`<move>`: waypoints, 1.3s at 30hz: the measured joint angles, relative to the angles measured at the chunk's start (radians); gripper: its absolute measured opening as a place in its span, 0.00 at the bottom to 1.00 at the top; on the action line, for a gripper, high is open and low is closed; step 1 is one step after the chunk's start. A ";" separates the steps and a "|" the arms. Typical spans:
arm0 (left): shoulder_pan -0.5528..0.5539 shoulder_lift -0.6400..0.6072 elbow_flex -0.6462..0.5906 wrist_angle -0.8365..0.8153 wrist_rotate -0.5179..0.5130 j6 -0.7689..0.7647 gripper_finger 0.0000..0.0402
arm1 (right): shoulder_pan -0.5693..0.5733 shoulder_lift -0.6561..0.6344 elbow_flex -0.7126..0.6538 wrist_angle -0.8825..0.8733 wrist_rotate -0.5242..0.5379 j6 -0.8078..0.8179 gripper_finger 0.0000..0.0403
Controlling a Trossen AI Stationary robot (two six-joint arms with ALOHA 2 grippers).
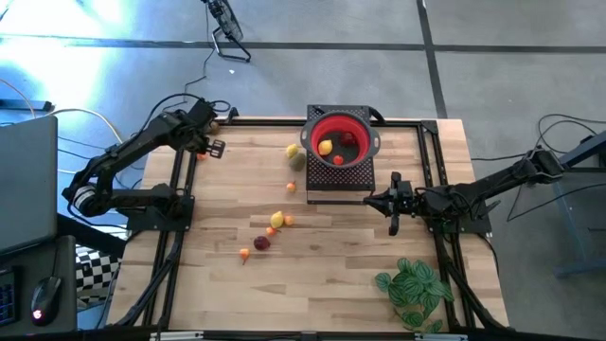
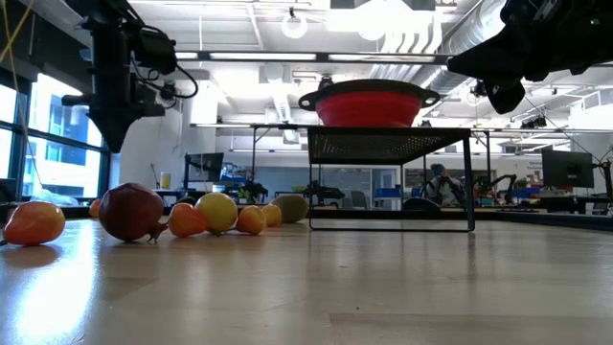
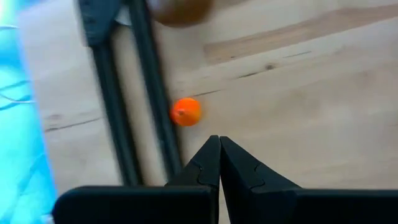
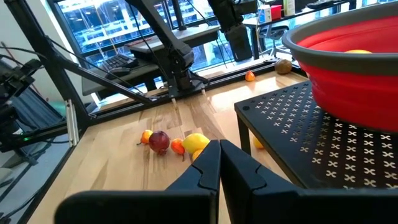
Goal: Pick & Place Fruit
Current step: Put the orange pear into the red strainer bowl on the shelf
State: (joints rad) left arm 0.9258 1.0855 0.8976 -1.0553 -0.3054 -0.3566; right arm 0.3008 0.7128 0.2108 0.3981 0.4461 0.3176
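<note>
My view from above: the red bowl [image 1: 341, 142] sits on a black mesh stand [image 1: 338, 178] and holds a yellow fruit [image 1: 325, 147] and red ones. Loose fruit [image 1: 276, 220] lies on the desk [image 1: 218, 284] left of the stand. My left tool [image 1: 214, 147], fingers together and empty, hangs far left of the bowl above a small orange fruit [image 3: 186, 112]. My right tool [image 1: 394, 202], fingers together and empty, sits just right of the stand.

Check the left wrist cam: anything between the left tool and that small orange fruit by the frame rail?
Nothing. In the left wrist view only bare wood separates the shut left tool from the small orange fruit, which sits beside the black frame rail.
</note>
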 joint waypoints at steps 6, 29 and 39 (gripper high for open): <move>-0.003 -0.001 -0.032 0.014 -0.038 0.011 0.00 | 0.000 0.000 0.000 0.000 0.000 0.000 0.00; -0.004 0.084 -0.062 0.054 0.007 0.008 0.59 | 0.000 0.000 0.000 -0.027 0.000 0.002 0.00; -0.004 0.094 -0.062 0.077 0.001 -0.078 0.60 | 0.000 0.000 0.000 -0.029 0.000 0.001 0.00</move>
State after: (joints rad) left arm 0.9222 1.1791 0.8356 -0.9781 -0.3040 -0.4350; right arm 0.3007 0.7127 0.2108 0.3691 0.4461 0.3184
